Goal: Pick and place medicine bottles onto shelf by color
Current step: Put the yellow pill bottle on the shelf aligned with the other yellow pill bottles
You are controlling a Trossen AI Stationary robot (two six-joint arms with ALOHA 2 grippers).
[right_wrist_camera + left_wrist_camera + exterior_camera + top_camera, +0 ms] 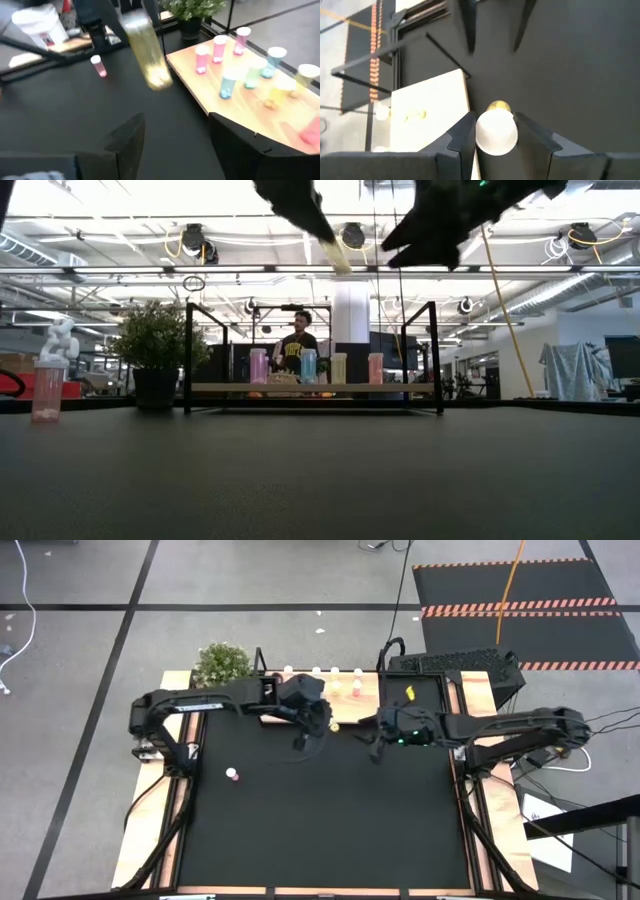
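The left gripper has its fingers clamped on a yellow bottle, which hangs long axis near vertical, cap up, above the black surface beside the shelf. Right gripper: fingers spread, empty. Several bottles stand upright on the shelf; one pink bottle stands alone, plant behind

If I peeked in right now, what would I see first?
The left gripper holds a yellow bottle high above the black table, beside the shelf. The right gripper hangs open close by. One pink bottle stands alone on the table's left side.
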